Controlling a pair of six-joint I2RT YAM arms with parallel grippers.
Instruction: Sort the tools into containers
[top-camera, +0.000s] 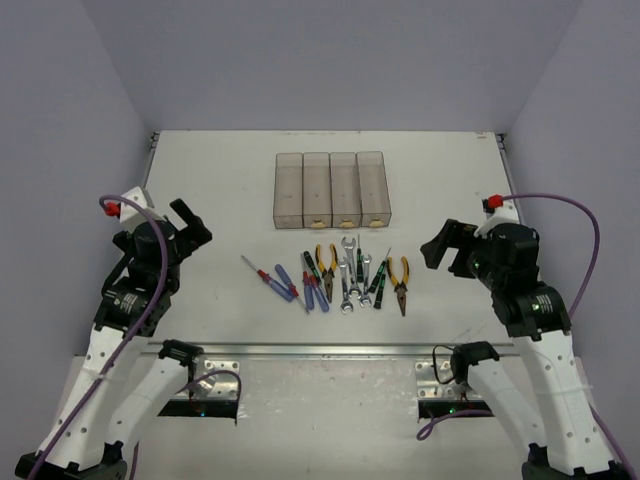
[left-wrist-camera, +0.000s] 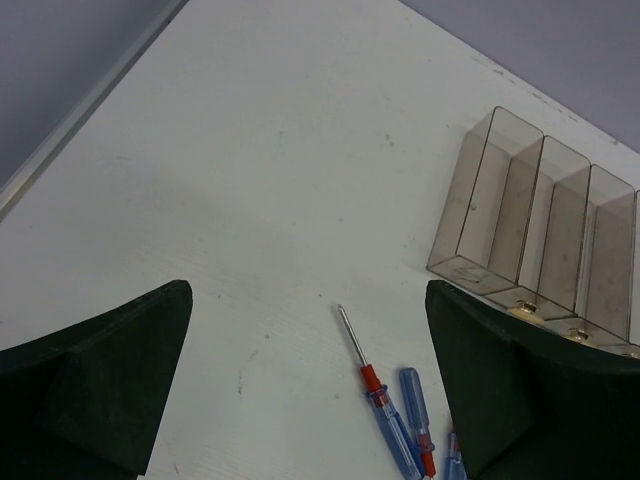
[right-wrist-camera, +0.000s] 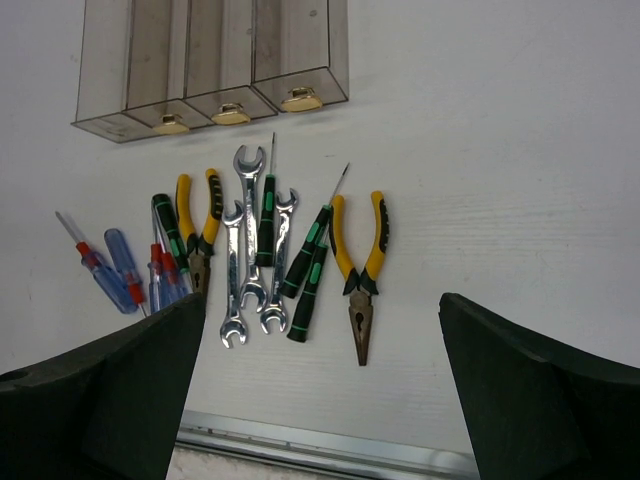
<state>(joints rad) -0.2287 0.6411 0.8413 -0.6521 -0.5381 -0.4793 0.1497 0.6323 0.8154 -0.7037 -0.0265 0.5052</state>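
Four joined clear smoky containers (top-camera: 330, 190) stand in a row at the table's middle back, all but the leftmost with a yellowish tab at its near end. In front of them the tools lie side by side: blue/red screwdrivers (top-camera: 283, 282), yellow-handled pliers (top-camera: 325, 265), silver wrenches (top-camera: 350, 272), green/black screwdrivers (top-camera: 378, 285) and a second pair of pliers (top-camera: 399, 282). My left gripper (top-camera: 192, 226) hangs open left of the tools, above bare table beside a blue/red screwdriver (left-wrist-camera: 385, 410). To the right of the tools, my right gripper (top-camera: 438, 248) is open, and its view shows the wrenches (right-wrist-camera: 245, 250) and pliers (right-wrist-camera: 360, 260). Neither holds anything.
A metal rail (top-camera: 320, 350) runs along the table's near edge, just below the tools. Grey walls close in the table at the left, right and back. The containers (left-wrist-camera: 520, 220) lie to the upper right in the left wrist view and at the top (right-wrist-camera: 220, 50) in the right wrist view.
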